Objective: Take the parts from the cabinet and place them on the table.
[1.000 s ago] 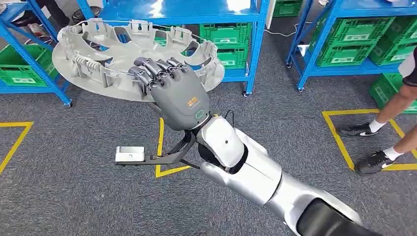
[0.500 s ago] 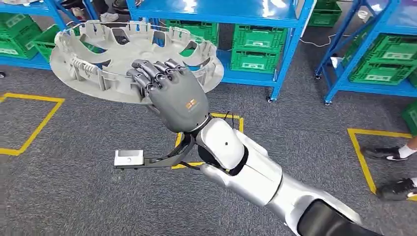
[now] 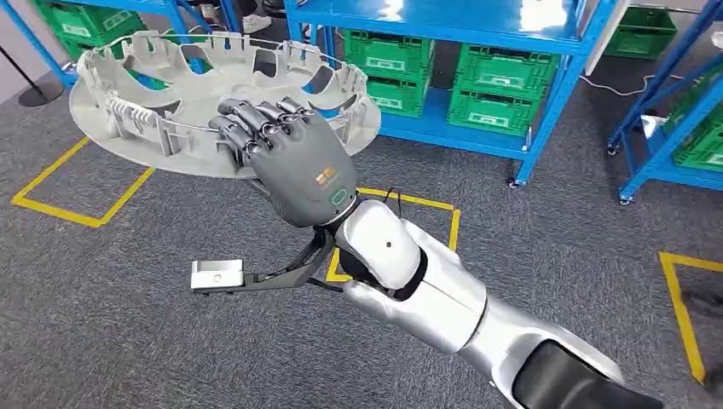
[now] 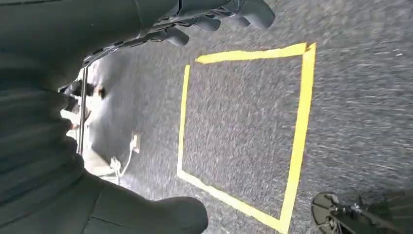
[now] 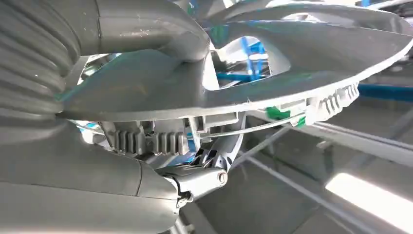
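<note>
One large round grey plastic wheel cover (image 3: 217,102) gripped by right hand (image 3: 294,162); left hand (image 4: 214,12) open, empty. Keep cover level while walking to table.

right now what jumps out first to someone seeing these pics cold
The big grey wheel cover stands out first, held out flat in the upper left of the head view by the right hand, whose fingers curl over its near rim. Behind it stand blue shelves stacked with green crates, and yellow tape squares mark the grey carpet.
</note>
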`<action>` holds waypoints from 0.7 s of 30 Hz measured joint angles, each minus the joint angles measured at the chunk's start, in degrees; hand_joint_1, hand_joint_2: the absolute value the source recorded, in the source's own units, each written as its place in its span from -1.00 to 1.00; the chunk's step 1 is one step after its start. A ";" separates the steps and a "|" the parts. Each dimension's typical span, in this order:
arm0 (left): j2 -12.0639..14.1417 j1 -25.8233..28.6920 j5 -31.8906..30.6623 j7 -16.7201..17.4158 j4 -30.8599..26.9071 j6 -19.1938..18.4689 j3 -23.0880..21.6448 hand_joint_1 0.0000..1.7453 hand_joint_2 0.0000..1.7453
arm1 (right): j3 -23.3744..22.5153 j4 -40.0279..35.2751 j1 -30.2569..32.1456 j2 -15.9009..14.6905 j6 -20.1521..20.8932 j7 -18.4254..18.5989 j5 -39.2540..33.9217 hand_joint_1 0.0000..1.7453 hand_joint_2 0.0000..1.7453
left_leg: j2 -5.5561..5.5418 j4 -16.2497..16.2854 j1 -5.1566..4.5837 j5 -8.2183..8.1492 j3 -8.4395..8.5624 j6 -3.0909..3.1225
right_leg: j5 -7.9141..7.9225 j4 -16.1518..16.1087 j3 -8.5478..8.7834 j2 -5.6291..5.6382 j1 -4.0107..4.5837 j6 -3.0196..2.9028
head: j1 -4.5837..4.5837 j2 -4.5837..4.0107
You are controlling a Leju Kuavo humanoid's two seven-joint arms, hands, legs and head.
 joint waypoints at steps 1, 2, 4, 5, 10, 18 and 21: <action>-0.02 -0.16 0.02 -0.11 0.02 0.02 0.00 -1.00 1.00 | 0.00 0.00 -0.11 0.11 0.00 -0.02 0.00 1.00 1.00 | 2.47 -2.31 -0.77 -1.04 0.99 0.53 | -0.04 0.07 -0.15 -0.60 0.50 0.36 | -0.06 0.00; -0.02 -0.19 0.02 -0.22 0.00 0.09 0.00 -1.00 1.00 | 0.02 0.00 -0.32 0.17 0.02 -0.02 -0.02 1.00 1.00 | 1.52 -2.48 -0.69 -0.30 0.79 1.51 | 0.02 0.19 -0.26 -1.02 0.70 0.71 | 0.11 0.00; -0.02 -0.03 0.02 -0.20 0.02 0.09 0.00 -1.00 1.00 | 0.04 0.00 -0.50 0.44 0.00 -0.04 -0.07 1.00 1.00 | 0.32 -2.29 -0.76 -0.17 0.22 1.95 | 0.23 -0.05 -0.18 -2.05 0.73 1.16 | 0.04 0.00; -0.02 0.04 0.02 -0.17 0.02 0.09 0.00 -1.00 1.00 | 0.04 0.00 -0.55 0.70 0.02 -0.02 -0.09 1.00 1.00 | -0.31 -2.46 -0.62 0.06 0.10 2.32 | 0.21 -0.11 -0.09 -2.66 0.86 1.48 | 0.04 0.00; -0.11 -0.44 -0.42 -0.02 0.00 -0.11 0.00 -1.00 1.00 | 0.04 0.00 -0.68 0.68 -0.02 0.11 -0.13 1.00 1.00 | -3.45 -2.85 -0.19 1.12 -0.77 3.78 | -8.11 15.14 -6.94 4.87 0.25 2.50 | 0.11 0.00; -0.20 -0.60 -1.38 0.72 -0.04 -0.18 0.00 -1.00 1.00 | 0.04 -0.57 -0.29 0.20 -0.26 1.05 0.70 1.00 1.00 | -9.01 -2.10 -0.16 2.30 -2.41 2.02 | -1.07 0.56 0.10 8.70 0.39 1.33 | 0.00 0.00; 0.04 -0.38 -1.38 0.70 -0.07 -0.18 -0.02 -1.00 1.00 | 0.04 -0.87 -0.19 0.20 -0.33 1.33 0.92 1.00 1.00 | -10.11 -2.58 0.15 2.89 -3.00 0.91 | -0.15 -0.32 0.51 6.80 -0.04 0.04 | 0.11 0.00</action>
